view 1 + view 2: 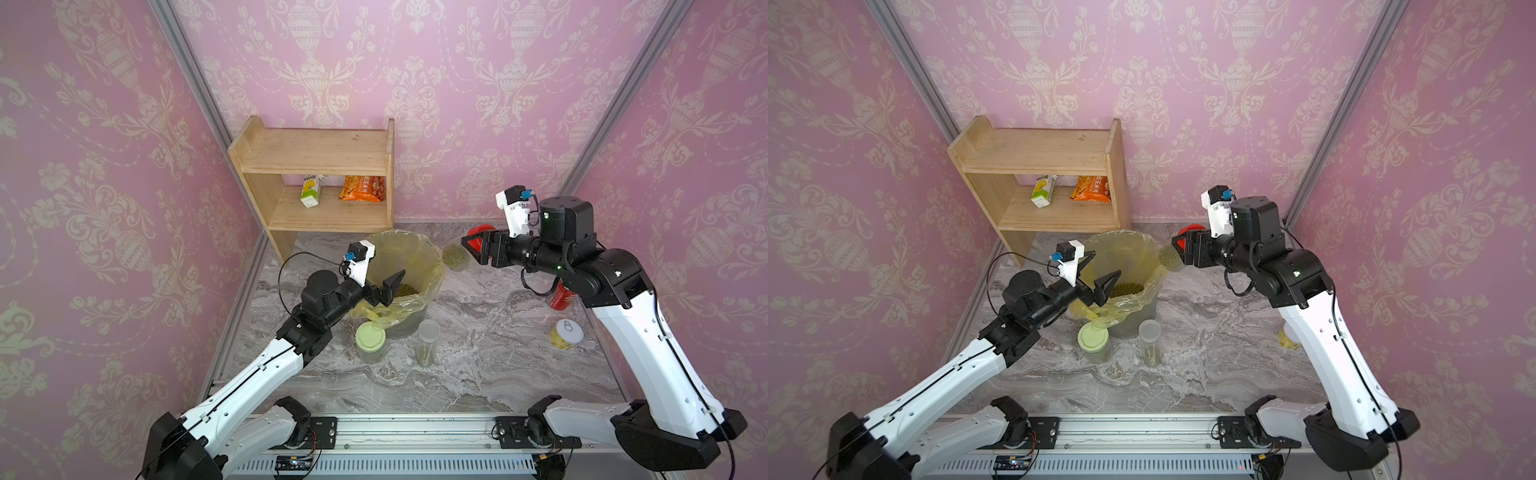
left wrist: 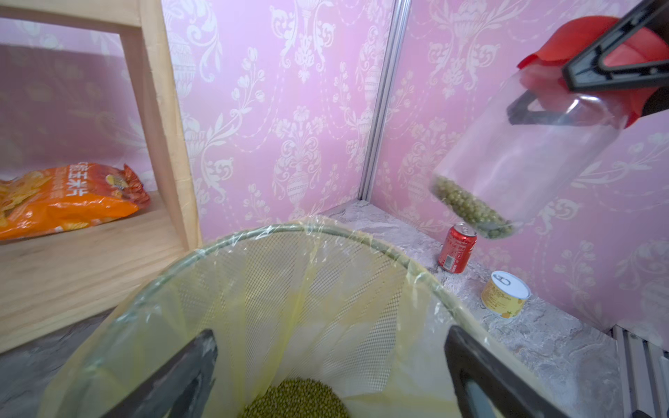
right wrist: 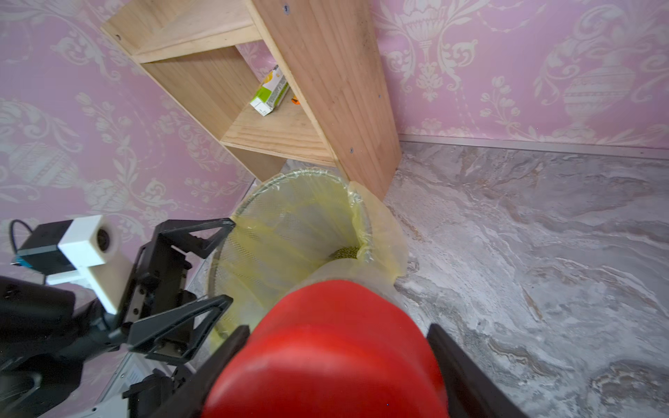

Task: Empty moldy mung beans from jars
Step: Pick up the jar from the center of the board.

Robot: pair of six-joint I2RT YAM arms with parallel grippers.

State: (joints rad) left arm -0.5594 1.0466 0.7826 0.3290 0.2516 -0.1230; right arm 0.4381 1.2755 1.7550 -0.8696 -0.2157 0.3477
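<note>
The right hand (image 1: 471, 246) is clenched near the lid end of the red jar (image 2: 525, 155). It holds the jar tilted in the air just right of the bin (image 2: 253, 228) rim in both top views, lid on and base toward the bin. Its mung beans (image 2: 470, 206) lie heaped in the low end.

The jar is not over the opening, so beans tipped out here would likely scatter on the counter (image 1: 478, 353). The long clear body may also swivel in that end grip.

The left hand (image 3: 231, 258), released and spread wide, hangs over the bin mouth at mid-frame. There it blocks the pour and could snag the loose liner (image 1: 374, 309).

At lower centre, the pale-green jar (image 1: 370, 337) and tall jar (image 1: 428, 340) stand at the bin's foot, where a sweep of the left arm could topple them. A soda can (image 2: 457, 253) and yellow tin (image 2: 506, 293) sit at the right, beneath the right arm. The shelf (image 1: 316, 153) stands just behind the bin.
</note>
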